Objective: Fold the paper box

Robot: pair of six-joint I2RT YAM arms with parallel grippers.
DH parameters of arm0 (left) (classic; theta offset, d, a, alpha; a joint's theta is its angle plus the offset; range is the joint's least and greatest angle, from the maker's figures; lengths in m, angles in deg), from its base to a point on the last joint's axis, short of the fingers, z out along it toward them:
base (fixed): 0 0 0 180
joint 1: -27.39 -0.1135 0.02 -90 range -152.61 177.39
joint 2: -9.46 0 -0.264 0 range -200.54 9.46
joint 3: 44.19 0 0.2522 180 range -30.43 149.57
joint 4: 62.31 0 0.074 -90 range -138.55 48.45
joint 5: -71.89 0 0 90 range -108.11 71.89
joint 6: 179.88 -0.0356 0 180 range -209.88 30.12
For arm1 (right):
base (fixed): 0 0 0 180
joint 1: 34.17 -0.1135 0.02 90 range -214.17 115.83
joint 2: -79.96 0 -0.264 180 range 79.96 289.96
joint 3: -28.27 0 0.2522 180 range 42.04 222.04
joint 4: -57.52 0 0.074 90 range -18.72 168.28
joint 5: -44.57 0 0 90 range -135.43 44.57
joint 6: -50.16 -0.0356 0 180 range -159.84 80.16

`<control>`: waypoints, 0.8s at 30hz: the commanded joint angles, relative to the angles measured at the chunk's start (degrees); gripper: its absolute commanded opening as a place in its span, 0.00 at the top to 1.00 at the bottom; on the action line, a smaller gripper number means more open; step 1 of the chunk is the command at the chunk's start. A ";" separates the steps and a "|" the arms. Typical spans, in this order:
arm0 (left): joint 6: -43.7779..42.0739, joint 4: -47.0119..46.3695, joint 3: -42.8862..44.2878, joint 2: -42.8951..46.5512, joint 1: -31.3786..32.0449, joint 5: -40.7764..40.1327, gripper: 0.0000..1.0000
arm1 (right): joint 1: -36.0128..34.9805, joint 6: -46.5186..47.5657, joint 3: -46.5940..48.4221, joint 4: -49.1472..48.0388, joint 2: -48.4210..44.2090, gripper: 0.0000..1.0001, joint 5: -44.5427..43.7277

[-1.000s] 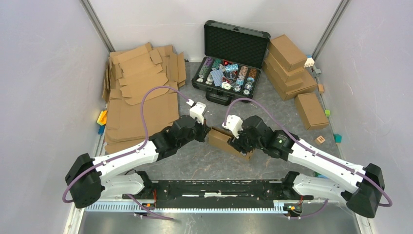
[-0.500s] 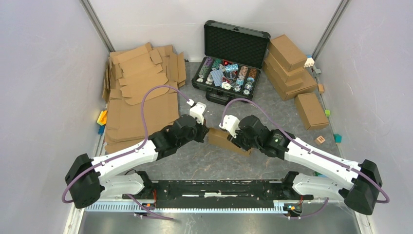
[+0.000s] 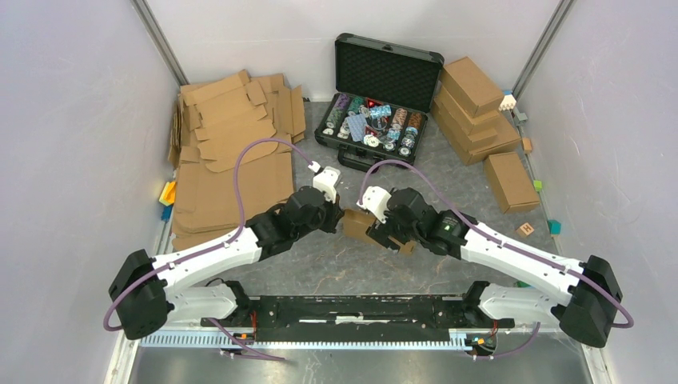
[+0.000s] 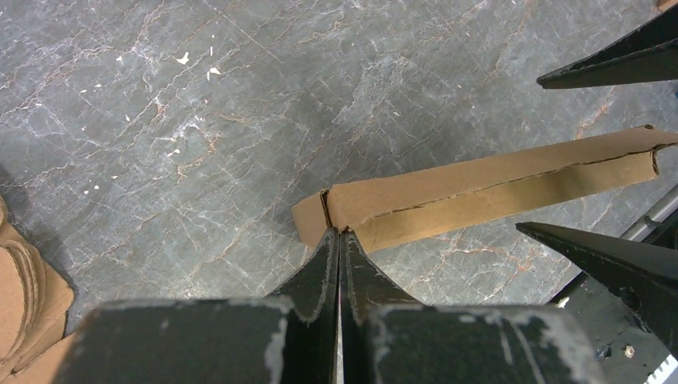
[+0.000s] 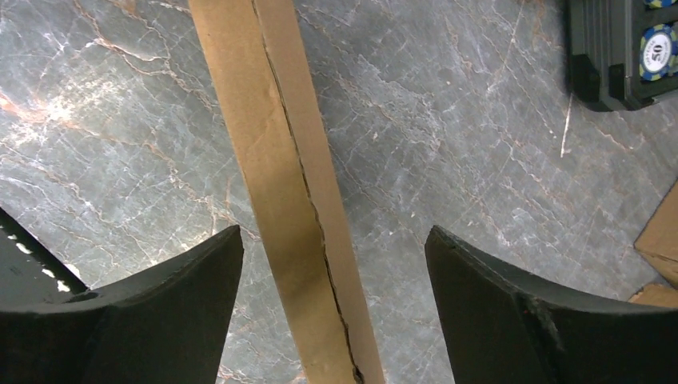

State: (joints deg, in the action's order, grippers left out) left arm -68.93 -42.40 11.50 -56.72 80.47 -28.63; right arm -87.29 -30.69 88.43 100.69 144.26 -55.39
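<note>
While on edge, paper box (image 4: 496,180) lengthwise left-to-right; left gripper (image 4: 339,232) closed on one corner, right gripper (image 5: 334,234) wide astride.

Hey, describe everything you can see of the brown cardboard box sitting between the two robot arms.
The brown corrugated-cardboard paper box is folded into a long, shallow shape. It sits on the grey marbled table between the arms, in front of the open black case. A slightly gaping seam runs along its narrow side wall. The left pincer, shut, has its tips on one corner. The right pincer is open astride the wall, with both fingers clear of it.
</note>
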 commanded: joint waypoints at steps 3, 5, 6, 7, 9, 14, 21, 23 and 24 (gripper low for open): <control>3.02 2.82 1.39 -1.28 0.40 -0.99 0.98 | 0.17 -1.45 2.22 1.01 -3.87 0.02 -2.81; 3.08 2.94 1.57 -1.55 0.45 -1.08 0.98 | 0.14 -2.43 1.83 2.27 -5.64 0.02 -3.15; 3.13 3.05 1.66 -1.73 0.49 -1.11 0.98 | 0.15 -2.89 1.62 2.96 -6.45 0.02 -3.24; 3.13 3.15 1.75 -1.90 0.52 -1.14 0.98 | 0.13 -3.41 1.44 3.91 -7.49 0.02 -3.25; 3.20 3.17 1.84 -2.15 0.53 -1.09 0.98 | 0.10 -5.04 1.09 5.76 -9.46 0.02 -3.56; 3.54 3.16 1.67 -2.29 0.70 -1.38 0.98 | 0.14 -10.54 1.28 10.62 -15.24 0.02 -3.25; 4.10 3.17 1.31 -1.74 1.06 -1.74 0.98 | 0.15 -22.00 2.66 17.56 -20.12 0.02 -6.94; 4.17 3.25 1.31 -1.53 1.15 -1.86 0.98 | 0.12 -27.04 1.97 16.88 -22.60 0.08 -8.34; 4.18 3.38 1.36 -1.52 1.15 -1.97 0.98 | 0.12 -29.39 1.33 16.33 -23.94 0.11 -8.94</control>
State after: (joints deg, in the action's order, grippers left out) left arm -66.89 -42.22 12.38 -57.87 80.88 -30.14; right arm -87.29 -48.81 88.71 116.53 124.67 -60.63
